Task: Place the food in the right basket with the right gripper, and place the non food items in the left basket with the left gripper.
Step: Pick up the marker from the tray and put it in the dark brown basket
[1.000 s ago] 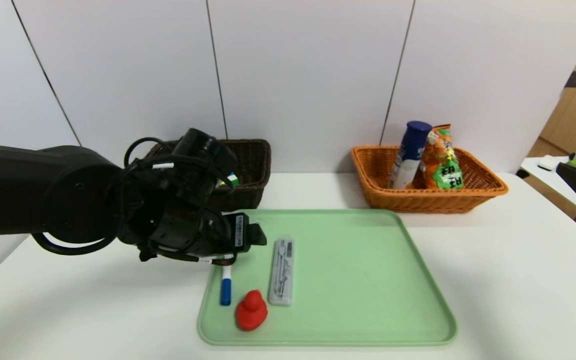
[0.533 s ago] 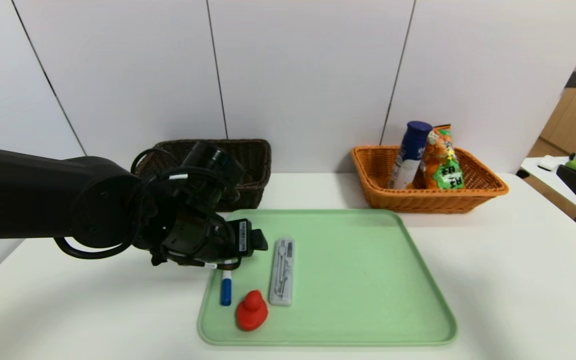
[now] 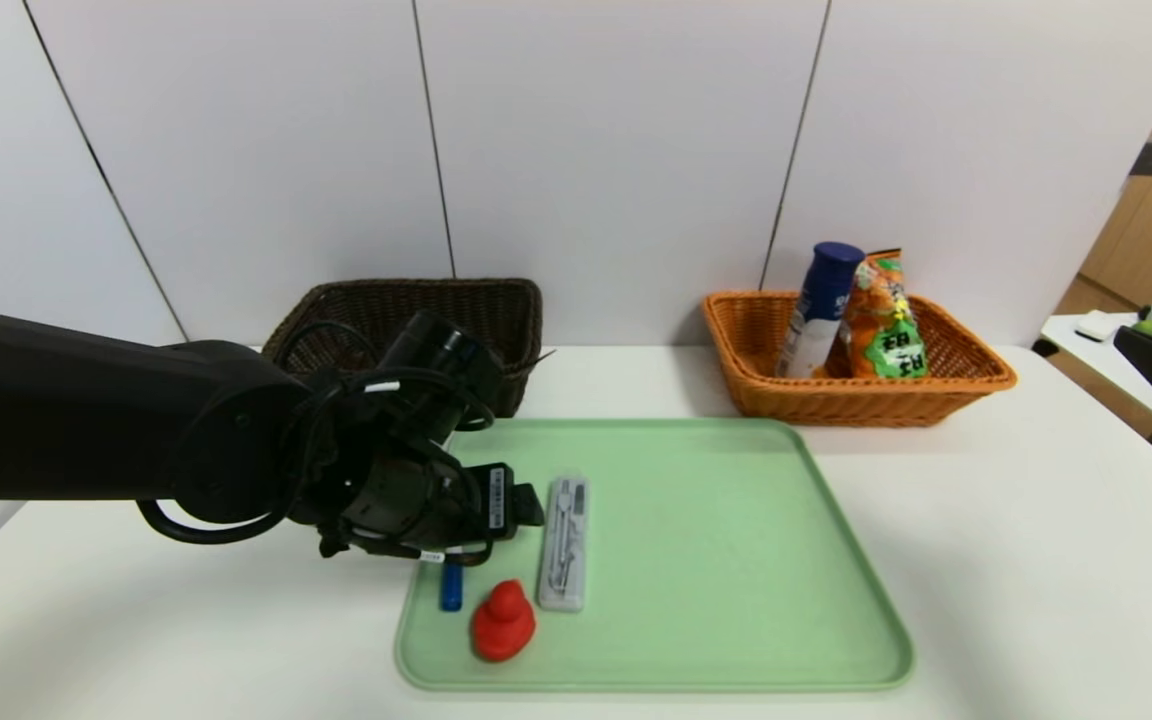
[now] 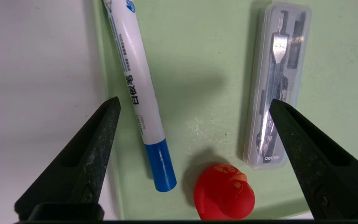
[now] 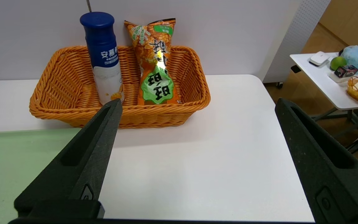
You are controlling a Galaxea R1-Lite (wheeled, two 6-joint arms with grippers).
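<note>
Listing from my remote station, left to right:

- left basket point(image 3: 496, 320): dark wicker, on the counter point(image 3: 1036, 560) just behind my left tool.
- left tool point(image 4: 194, 105): poised low over the near-left corner of the green tray point(image 3: 716, 560), jaws spread wide, gripping nothing.
- marker point(image 4: 138, 93): flat on the tray between the jaws, closest to the left finger.
- red duck point(image 4: 224, 193): between the jaws, apart from both.
- grey case point(image 4: 273, 84): by the right finger.
- right basket point(image 5: 57, 102): orange wicker, ahead of my right tool point(image 5: 197, 105), containing bottle point(image 5: 103, 56) and snack bag point(image 5: 155, 62), both upright.
- right tool: jaws wide, empty, above the counter.
</note>
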